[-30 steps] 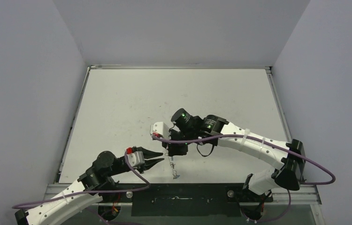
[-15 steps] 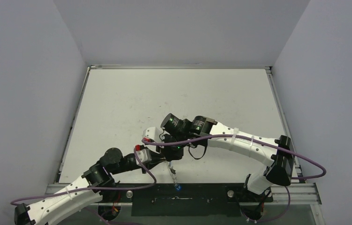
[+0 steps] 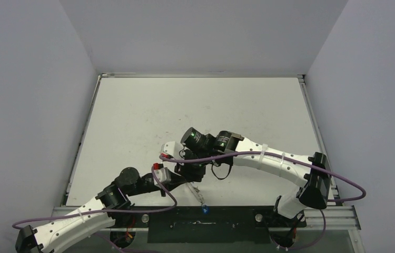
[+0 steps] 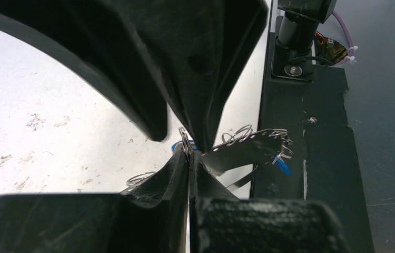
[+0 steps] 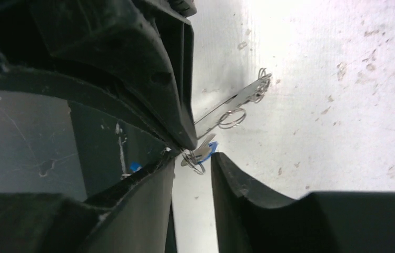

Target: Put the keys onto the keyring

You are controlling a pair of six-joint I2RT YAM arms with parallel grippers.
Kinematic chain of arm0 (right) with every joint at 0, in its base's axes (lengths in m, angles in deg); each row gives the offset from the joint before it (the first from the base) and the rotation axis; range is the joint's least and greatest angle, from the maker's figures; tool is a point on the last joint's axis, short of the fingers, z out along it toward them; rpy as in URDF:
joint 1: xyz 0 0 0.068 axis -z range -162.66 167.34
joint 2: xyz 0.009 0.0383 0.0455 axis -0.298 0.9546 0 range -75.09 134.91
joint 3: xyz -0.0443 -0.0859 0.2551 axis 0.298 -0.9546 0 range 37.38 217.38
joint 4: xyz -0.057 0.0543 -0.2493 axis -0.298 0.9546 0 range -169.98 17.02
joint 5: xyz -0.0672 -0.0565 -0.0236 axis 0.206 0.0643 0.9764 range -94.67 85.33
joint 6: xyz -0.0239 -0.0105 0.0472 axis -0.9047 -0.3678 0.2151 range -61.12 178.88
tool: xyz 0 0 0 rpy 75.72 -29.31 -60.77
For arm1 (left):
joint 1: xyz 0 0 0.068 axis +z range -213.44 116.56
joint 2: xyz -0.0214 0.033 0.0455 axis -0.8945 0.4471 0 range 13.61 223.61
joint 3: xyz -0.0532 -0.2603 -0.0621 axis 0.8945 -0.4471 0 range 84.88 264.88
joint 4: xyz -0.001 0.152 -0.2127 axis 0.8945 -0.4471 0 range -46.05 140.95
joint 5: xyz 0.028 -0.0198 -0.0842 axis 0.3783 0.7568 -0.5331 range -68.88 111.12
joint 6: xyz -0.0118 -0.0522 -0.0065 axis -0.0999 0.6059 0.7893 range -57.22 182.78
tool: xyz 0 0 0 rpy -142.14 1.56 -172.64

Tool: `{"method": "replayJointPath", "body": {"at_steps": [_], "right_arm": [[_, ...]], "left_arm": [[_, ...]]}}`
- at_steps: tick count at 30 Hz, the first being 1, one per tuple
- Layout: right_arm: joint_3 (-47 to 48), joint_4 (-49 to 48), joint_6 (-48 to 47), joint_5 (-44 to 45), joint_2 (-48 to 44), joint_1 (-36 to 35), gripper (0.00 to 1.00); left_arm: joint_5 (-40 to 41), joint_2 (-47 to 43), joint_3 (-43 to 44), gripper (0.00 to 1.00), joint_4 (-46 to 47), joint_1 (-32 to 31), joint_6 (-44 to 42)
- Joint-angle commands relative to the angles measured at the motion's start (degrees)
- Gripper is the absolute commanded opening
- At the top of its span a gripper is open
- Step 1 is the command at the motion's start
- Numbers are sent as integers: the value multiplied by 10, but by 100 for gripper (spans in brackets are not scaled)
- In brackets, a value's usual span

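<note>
The keyring [image 4: 240, 150], a thin silver hoop with small loops, hangs between my two grippers just above the table's near edge [image 3: 199, 196]. My left gripper [image 4: 189, 156] is shut on one of its small loops [image 4: 185, 143]. My right gripper [image 5: 198, 158] comes from the opposite side, its jaws narrowly apart, with a blue-capped key [image 5: 206, 151] in view between its tips. The hoop's strip [image 5: 235, 101] runs off behind it. Another blue-capped key [image 4: 282, 167] hangs at the hoop's far end [image 3: 205, 209]. In the top view the left gripper [image 3: 184, 183] and right gripper [image 3: 193, 178] meet tip to tip.
The black base plate [image 4: 311, 174] and the right arm's mount [image 4: 295, 47] lie just past the white table's edge. The keyring's lower end hangs over that plate. The purple cable [image 3: 269, 154] runs along the right arm.
My left gripper has moved right and shut on a keyring loop. The right arm shifted left. The keyring's free end has swung out toward the near edge.
</note>
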Motion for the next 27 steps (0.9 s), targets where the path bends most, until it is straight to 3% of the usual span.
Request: {"method": "replayJointPath", "body": {"at_steps": [1,5,13,23,27], "right_arm": [[-35,-88,13,-20,-52,32,38],[-100,-164,-7,-103,-116,64,50],[-227,-308,-58,-189,-214,82,55],[-266,-403,-51,-233,-217,83,50],[-265,-405,-50,-235,-211,83,39]], "left_arm": [[1,-28,-14,0,63,-1,18],[14,-63,-44,0,111,-1,45],[9,-115,-94,0,222,-1,56],[-24,-105,-115,0,304,-2,63],[-25,-97,-115,0,312,-1,63]]}}
